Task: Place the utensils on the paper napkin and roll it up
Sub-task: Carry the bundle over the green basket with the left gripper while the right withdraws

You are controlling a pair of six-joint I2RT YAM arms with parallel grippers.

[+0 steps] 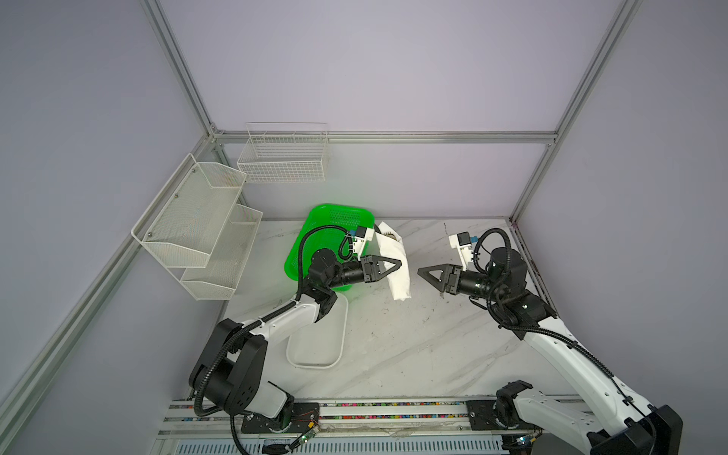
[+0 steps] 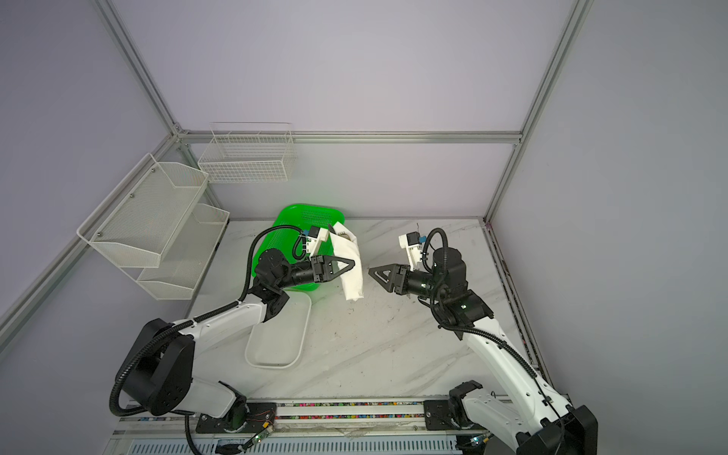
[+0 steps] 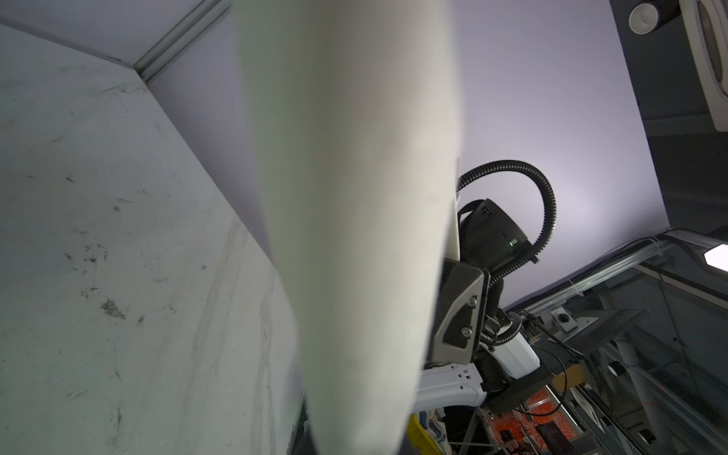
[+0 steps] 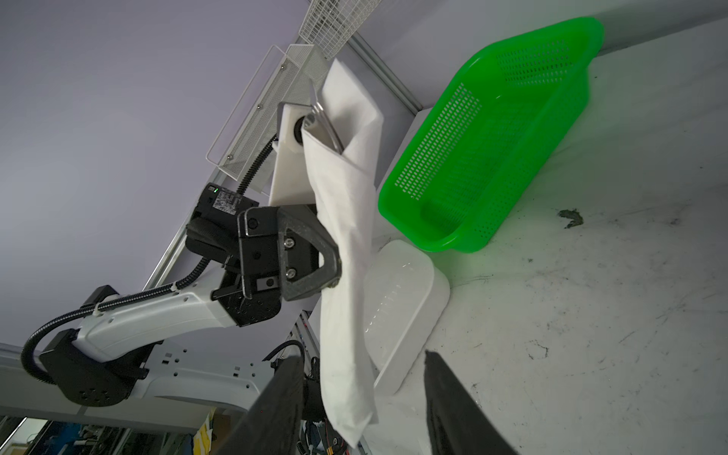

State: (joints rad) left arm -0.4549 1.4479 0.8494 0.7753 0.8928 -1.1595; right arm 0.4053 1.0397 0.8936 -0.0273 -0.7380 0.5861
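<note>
Rolled paper napkin (image 3: 354,236): one item, held clear of the marble surface (image 1: 394,346), just beside green basket (image 1: 335,214). Utensils (image 4: 329,126): wrapped inside, metal tips showing at one end. Left fingers (image 4: 311,272): clamped on the roll at mid-length. Right fingers (image 4: 453,405): parted, holding nothing, near the roll. White tray (image 1: 315,346): on surface.

Rolled paper napkin (image 4: 346,220) hides most of utensils (image 4: 329,130).

Paper napkin (image 4: 346,236): white, rolled into a long tapering tube, pinched crosswise at mid-length between the left gripper's (image 4: 335,272) jaws. Silver utensils (image 4: 329,128) protrude from its open end above them.
</note>
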